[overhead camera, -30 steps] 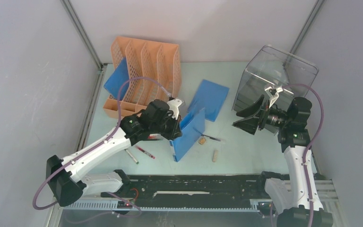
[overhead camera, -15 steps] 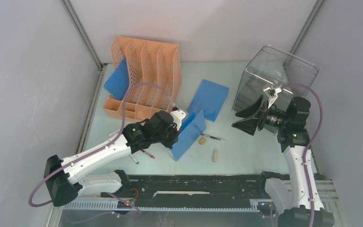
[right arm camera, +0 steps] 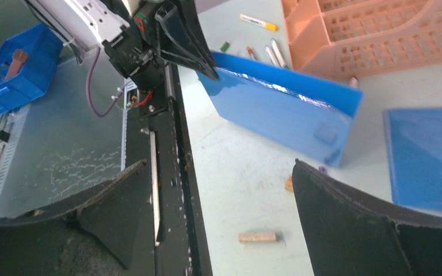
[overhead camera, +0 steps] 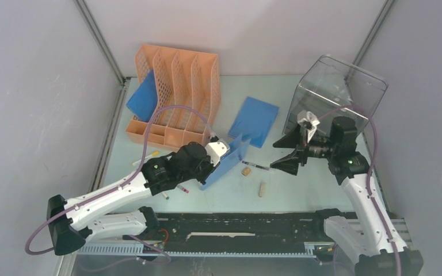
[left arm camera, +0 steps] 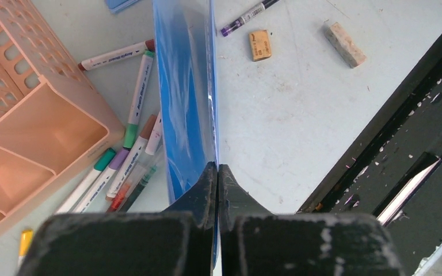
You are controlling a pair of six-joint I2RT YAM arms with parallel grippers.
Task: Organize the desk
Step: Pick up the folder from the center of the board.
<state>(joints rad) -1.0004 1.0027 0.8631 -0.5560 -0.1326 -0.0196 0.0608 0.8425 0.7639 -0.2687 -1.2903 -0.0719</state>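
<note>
Desk: the large, flat, pale mint-green tabletop (overhead camera: 305,187) fills the top view, w/ a black rail at 6 o'clock and grey walls round it.
L claw: the left gripper (left arm camera: 217,172) is clenched on the edge of a stiff blue plastic folder (left arm camera: 187,86), near desk centre.
L change: over the last sec the arm has been drawn back toward 7 o'clock. The folder is still held at a lean.
R claw: the right gripper (overhead camera: 285,152) is released, jaws spread wide, nothing held.
R change: it has been swung from 3 o'clock in toward centre. It is now high above the tabletop.
Rack: the orange perforated file rack (overhead camera: 175,95) is seen at 11 o'clock, w/ several slots free.
Loose: a second blue folder (overhead camera: 255,121) lies flat at 1 o'clock. Coloured markers (left arm camera: 132,155) are heaped by the rack.
Meaning: the folder prob. has yet to be filed in the rack. A grip on the held folder by the R arm looks likely next. Most of the tidying is judged still undone.
</note>
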